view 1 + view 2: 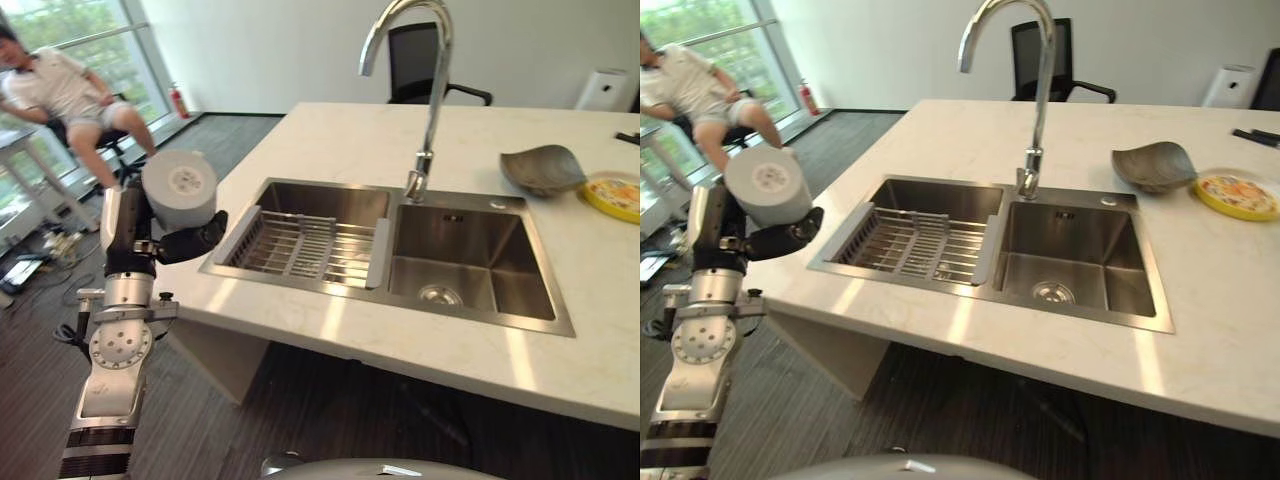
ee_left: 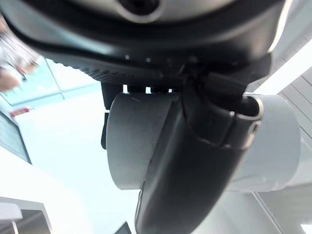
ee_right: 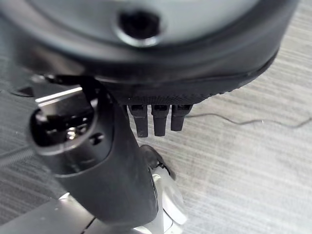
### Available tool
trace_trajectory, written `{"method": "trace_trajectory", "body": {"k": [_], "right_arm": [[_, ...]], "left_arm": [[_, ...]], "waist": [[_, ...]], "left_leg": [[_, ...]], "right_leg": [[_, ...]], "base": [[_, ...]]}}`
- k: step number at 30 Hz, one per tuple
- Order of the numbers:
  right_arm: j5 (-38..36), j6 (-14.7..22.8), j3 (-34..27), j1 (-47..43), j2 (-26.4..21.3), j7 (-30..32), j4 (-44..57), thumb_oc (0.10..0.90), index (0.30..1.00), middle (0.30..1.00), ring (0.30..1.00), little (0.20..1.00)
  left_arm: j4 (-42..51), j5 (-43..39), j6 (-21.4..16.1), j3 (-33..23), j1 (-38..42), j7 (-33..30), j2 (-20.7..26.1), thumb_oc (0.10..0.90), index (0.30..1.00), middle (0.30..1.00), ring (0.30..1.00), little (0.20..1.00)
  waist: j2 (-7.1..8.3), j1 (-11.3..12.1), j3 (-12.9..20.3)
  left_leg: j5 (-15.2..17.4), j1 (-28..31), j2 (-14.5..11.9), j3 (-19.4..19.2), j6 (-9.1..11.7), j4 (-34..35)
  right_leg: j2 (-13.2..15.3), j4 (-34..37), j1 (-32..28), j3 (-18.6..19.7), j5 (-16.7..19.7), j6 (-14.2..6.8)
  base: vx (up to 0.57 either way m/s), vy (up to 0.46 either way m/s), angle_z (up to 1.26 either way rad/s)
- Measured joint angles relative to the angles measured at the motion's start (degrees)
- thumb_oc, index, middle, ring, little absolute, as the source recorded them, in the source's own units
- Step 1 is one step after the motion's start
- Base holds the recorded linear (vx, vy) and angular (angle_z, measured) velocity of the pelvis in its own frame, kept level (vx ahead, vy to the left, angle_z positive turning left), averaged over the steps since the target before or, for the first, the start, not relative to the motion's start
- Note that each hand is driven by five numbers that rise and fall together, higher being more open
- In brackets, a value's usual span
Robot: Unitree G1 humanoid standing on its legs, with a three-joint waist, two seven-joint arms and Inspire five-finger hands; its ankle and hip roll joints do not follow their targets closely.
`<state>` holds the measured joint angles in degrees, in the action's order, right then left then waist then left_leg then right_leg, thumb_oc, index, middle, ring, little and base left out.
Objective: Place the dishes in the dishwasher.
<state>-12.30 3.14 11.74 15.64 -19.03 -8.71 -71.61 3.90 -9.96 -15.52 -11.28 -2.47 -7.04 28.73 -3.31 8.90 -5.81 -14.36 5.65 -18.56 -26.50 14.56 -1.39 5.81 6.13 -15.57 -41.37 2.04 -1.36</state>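
While left hand point(image 1: 185, 243) grips cup point(image 1: 180, 188), sink point(image 1: 470, 262) nearby.

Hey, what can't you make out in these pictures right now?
- Inside of the grey cup in the left hand: its base faces the head camera.
- Cup's middle in the left wrist view: thumb covers it.
- Yellow dish: cut by the left eye view's edge.
- Left basin floor: under the wire rack.
- Right hand: fingers hang straight over the floor.
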Motion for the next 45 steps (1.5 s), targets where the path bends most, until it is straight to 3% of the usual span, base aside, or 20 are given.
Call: {"method": "trace_trajectory", "body": {"k": [3, 5, 7, 9, 10, 11, 14, 16, 17, 18, 20, 21, 23, 24, 26, 31, 33, 35, 38, 45], "right_arm": [[0.98, -0.3, -1.6, 1.86, 1.33, -0.31, -0.45, 0.8, 0.9, 0.9, 0.9, 0.9], [0.97, -0.93, -3.58, 1.2, 0.65, -0.67, -1.06, 0.8, 0.9, 0.9, 0.9, 0.9], [0.93, -1.17, -4.72, 0.6, -0.3, -0.23, -1.24, 0.8, 0.9, 0.9, 0.9, 0.9], [0.86, -1.31, -5.95, 1.29, -1.46, -0.31, -1.17, 0.8, 0.9, 0.9, 0.9, 0.9], [0.82, -1.99, -6.36, 2.07, -1.87, 0.14, -1.32, 0.8, 0.9, 0.9, 0.9, 0.9], [0.78, -1.9, -6.18, 1.93, -1.08, -0.19, -1.47, 0.8, 0.9, 0.9, 0.9, 0.9], [0.25, -1.71, -7.11, -0.39, 0.77, -0.59, -2.51, 0.8, 0.9, 0.9, 0.9, 0.9], [0.8, -2.49, -7.22, -1.4, 1.23, 0.56, -4.09, 0.8, 0.9, 0.9, 0.9, 0.9], [0.1, -2.61, -8.85, -0.84, 0.19, 0.74, -4.29, 0.8, 0.9, 0.9, 0.9, 0.9], [-1.22, -2.81, -9.09, -0.46, -1.0, 1.46, -4.56, 0.8, 0.9, 0.9, 0.9, 0.9], [-1.12, -2.48, -10.03, -1.08, -0.12, 2.36, -3.27, 0.8, 0.9, 0.9, 0.9, 0.9], [-1.23, -2.93, -9.99, -0.99, -0.89, 2.21, -3.95, 0.8, 0.9, 0.9, 0.9, 0.9], [-1.38, -3.02, -9.57, -1.81, -0.74, 2.66, -3.1, 0.8, 0.9, 0.9, 0.9, 0.9], [-2.21, -2.18, -8.1, -1.53, 0.31, 2.44, -0.5, 0.8, 0.9, 0.9, 0.9, 0.9], [-5.71, -1.5, -7.77, -1.08, 2.4, 2.6, 3.98, 0.8, 0.9, 0.9, 0.9, 0.9], [-7.24, -1.87, -5.38, -8.23, 2.69, 3.82, 0.91, 0.8, 0.9, 0.9, 0.9, 0.9], [-7.73, -2.05, -3.57, -8.7, 3.11, 4.39, 1.13, 0.8, 0.9, 0.9, 0.9, 0.9], [-8.0, -2.36, -3.69, -10.93, 2.63, 4.69, 0.91, 0.8, 0.9, 0.9, 0.9, 0.9], [-7.96, -1.52, -3.81, -15.3, 3.39, 4.67, 0.79, 0.8, 0.9, 0.9, 0.9, 0.9], [-7.83, 0.09, -0.7, -15.74, 10.41, 1.48, 8.51, 0.8, 0.9, 0.9, 0.9, 0.9]], "left_arm": [[0.74, -0.82, 0.31, 4.27, -2.11, 3.33, 0.26, 0.4, 0.3, 0.3, 0.3, 0.3], [0.05, -0.9, 1.16, 4.15, -4.63, 4.51, 0.31, 0.4, 0.3, 0.3, 0.3, 0.3], [-1.61, -1.81, 2.75, 3.49, -6.47, 4.81, -0.02, 0.4, 0.3, 0.3, 0.3, 0.3], [-2.55, -2.07, 3.42, 3.81, -6.88, 5.25, -0.92, 0.4, 0.3, 0.3, 0.3, 0.3], [-3.88, -2.66, 3.56, 3.79, -6.97, 5.34, -1.74, 0.4, 0.3, 0.3, 0.3, 0.3], [-5.21, -3.28, 3.7, 3.43, -6.54, 4.99, -1.9, 0.4, 0.3, 0.3, 0.3, 0.3], [-5.86, -3.89, 3.87, 3.64, -2.04, 5.39, -2.19, 0.4, 0.3, 0.3, 0.3, 0.3], [-5.97, -3.97, 5.02, 4.15, -2.56, 5.98, -2.22, 0.4, 0.3, 0.3, 0.3, 0.3], [-5.72, -3.91, 5.27, 4.41, -3.4, 7.56, -2.42, 0.4, 0.3, 0.3, 0.3, 0.3], [-5.74, -3.73, 5.52, 5.24, -3.85, 7.78, -2.64, 0.4, 0.3, 0.3, 0.3, 0.3], [-5.22, -2.25, 5.67, 6.14, -3.64, 8.1, -2.03, 0.4, 0.3, 0.3, 0.3, 0.3], [-2.74, -1.24, 5.67, 6.48, -4.08, 8.34, -1.87, 0.4, 0.3, 0.3, 0.3, 0.3], [-1.39, -0.47, 5.76, 5.82, -3.35, 7.65, -0.51, 0.4, 0.3, 0.3, 0.3, 0.3], [-2.73, -0.54, 6.11, 6.16, -0.03, 6.66, 0.2, 0.4, 0.3, 0.3, 0.3, 0.3], [-9.21, -0.75, 7.12, 13.63, 10.3, 6.44, -0.31, 0.4, 0.3, 0.3, 0.3, 0.3], [-10.13, -0.47, 8.0, 25.0, 12.31, 10.04, -1.18, 0.4, 0.3, 0.3, 0.3, 0.3], [-7.01, -0.42, 8.02, 26.03, 9.15, 11.6, -0.8, 0.4, 0.3, 0.3, 0.3, 0.3], [-5.27, -0.51, 8.28, 25.11, 4.38, 11.96, -0.81, 0.4, 0.3, 0.3, 0.3, 0.3], [-5.22, -0.51, 9.44, 23.55, 2.43, 12.85, 0.65, 0.4, 0.3, 0.3, 0.3, 0.3], [-4.95, -0.25, 9.44, 21.22, 0.05, 12.36, 0.99, 0.4, 0.3, 0.3, 0.3, 0.3]], "waist": [[2.33, -0.71, 0.72], [3.44, 0.08, 0.85], [2.91, -1.24, 0.76], [1.97, -2.56, 0.81], [0.41, -3.28, 1.52], [0.57, -4.53, 1.75], [-1.08, -7.54, 1.89], [1.1, -5.96, 2.03], [0.33, -6.43, 2.44], [0.2, -6.73, 2.54], [1.81, -6.55, 2.3], [1.21, -6.02, 2.49], [3.23, -6.8, 1.88], [2.57, -8.44, 0.71], [0.5, -11.35, -0.8], [1.61, -12.47, -1.49], [4.19, -11.14, -1.31], [3.92, -7.76, -0.94], [3.81, -5.24, -0.84], [8.62, -7.94, 1.5]], "left_leg": [[-0.55, -1.25, -4.8, -14.05, -1.34, -0.11], [-2.55, -0.8, -7.43, -15.8, -0.44, -1.39], [-3.25, -0.31, -7.82, -12.38, -0.55, -2.91], [-7.51, 0.22, -6.84, -12.05, -6.48, -3.39], [-3.54, -0.26, -2.98, -12.04, -11.17, -2.81], [-2.94, -2.63, -0.95, -10.14, -11.97, -1.24], [0.25, -8.98, 1.52, -4.02, -10.77, 7.37], [1.44, -8.2, 1.58, -10.68, -9.28, 4.57], [2.26, -6.81, 0.12, -11.46, -7.35, 2.06], [2.55, -5.03, 2.63, -9.13, -8.05, 2.74], [9.06, -10.9, 4.73, -5.59, -10.73, -6.92], [8.33, -11.0, 8.63, -2.55, -12.37, -1.75], [8.17, -9.11, 12.13, -0.27, -15.98, 2.52], [7.42, -9.21, 11.98, 3.59, -16.47, 3.6], [6.3, -10.24, 11.5, 13.29, -16.88, 4.67], [8.49, -6.42, 18.14, 23.74, -16.89, 6.96], [9.05, -4.63, 18.76, 19.46, -15.74, 6.88], [9.2, -3.74, 17.18, 17.56, -12.81, 6.63], [9.09, -3.61, 15.61, 17.26, -12.32, 6.37], [9.02, 1.31, 14.32, 9.56, -12.15, 6.33]], "right_leg": [[1.61, -0.84, -1.97, -13.4, -0.31, -0.8], [3.52, -0.08, -1.87, -17.94, 0.93, -1.17], [5.69, -0.37, -2.14, -18.07, 1.82, -1.25], [6.75, -2.03, -1.75, -12.42, 1.89, -0.61], [10.49, -8.69, -1.28, -10.85, 0.35, -4.51], [12.33, -14.23, 0.15, -10.19, -4.09, -7.74], [4.35, -7.75, 2.65, -9.62, -4.47, -6.6], [7.86, -6.95, 1.33, -14.18, -2.04, -6.19], [9.98, -8.23, -1.43, -17.02, -0.59, -8.28], [13.27, -10.7, -2.93, -18.12, 0.27, -9.04], [16.63, -12.84, -4.71, -20.0, 5.65, -4.13], [19.08, -15.69, -4.94, -20.51, 9.11, -2.98], [22.06, -21.65, -3.14, -13.37, 8.03, -3.3], [17.47, -19.11, -1.13, -2.6, 1.27, -7.03], [4.95, -10.91, 0.89, 12.86, -6.41, -7.68], [3.03, -0.22, 6.38, 15.72, -4.28, -4.94], [4.4, -0.57, 6.44, 14.19, -0.28, -4.36], [3.4, -0.17, 4.05, 11.72, -1.11, -5.02], [1.74, -0.51, 4.09, 12.09, -1.27, -4.84], [1.21, -0.88, 2.44, 14.74, -1.25, -4.86]], "base": [[-0.33, 0.147, 1.88], [-0.28, 0.194, 1.41], [-0.29, 0.271, 1.42], [-0.25, 0.247, 1.61], [-0.24, 0.296, 2.11], [-0.21, 0.334, 2.04], [-0.13, 0.475, 2.24], [0.0, 0.463, 1.41], [0.04, 0.867, 1.53], [0.04, 0.663, 1.5], [0.15, 0.485, 1.15], [0.18, 0.372, 1.08], [0.22, 0.268, 1.01], [0.26, 0.251, 1.53], [0.18, 0.128, 2.06], [0.17, -0.019, 1.41], [0.14, -0.146, 1.34], [0.13, -0.088, 0.66], [0.04, -0.021, 0.0], [0.02, -0.072, -0.44]]}}
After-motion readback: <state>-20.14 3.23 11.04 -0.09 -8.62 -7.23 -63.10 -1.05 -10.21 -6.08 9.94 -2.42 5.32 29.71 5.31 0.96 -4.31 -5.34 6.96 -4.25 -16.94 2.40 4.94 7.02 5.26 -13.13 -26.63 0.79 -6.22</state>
